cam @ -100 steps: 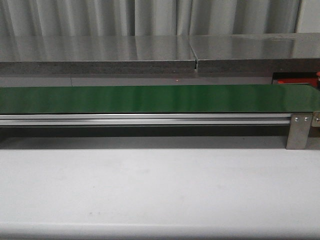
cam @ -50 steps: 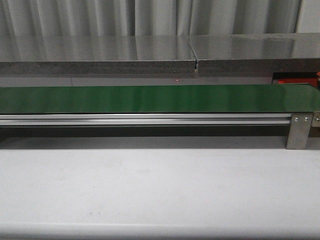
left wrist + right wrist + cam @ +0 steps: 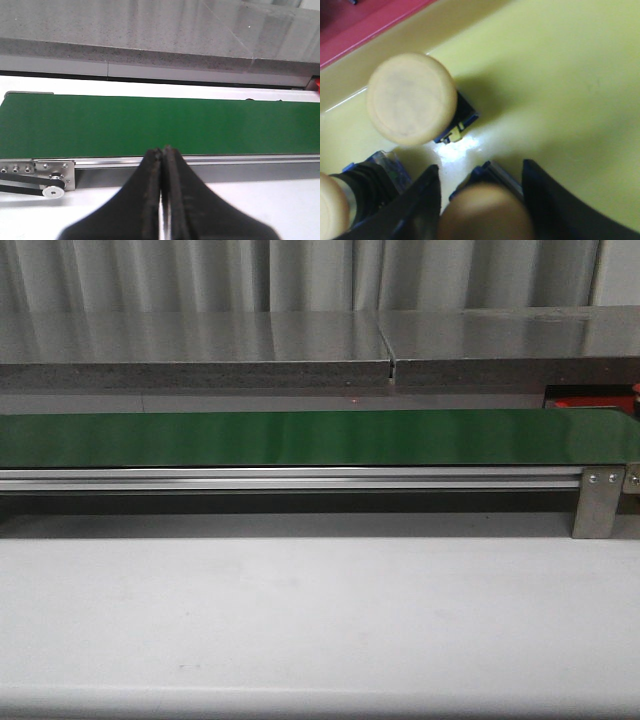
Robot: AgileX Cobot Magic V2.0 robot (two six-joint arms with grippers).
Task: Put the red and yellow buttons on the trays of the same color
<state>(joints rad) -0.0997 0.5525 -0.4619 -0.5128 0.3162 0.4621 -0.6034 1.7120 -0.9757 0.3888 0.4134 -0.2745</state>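
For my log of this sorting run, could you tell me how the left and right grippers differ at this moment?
1. The left gripper has its fingers pressed together on nothing; the right gripper is spread around a yellow button.
2. The left one hangs before the bare green conveyor belt; the right sits low over the yellow tray, beside another yellow button.

Both have black fingers.

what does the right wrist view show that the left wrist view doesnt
The right wrist view shows the yellow tray, a yellow button standing on it, a second one at the edge of the picture, a third yellow button between the fingers of the right gripper, and a strip of the red tray.

The left wrist view instead shows the green conveyor belt, bare of buttons, with its pulley, the grey ledge behind it, and the left gripper closed on nothing.

The two share nothing identifiable.
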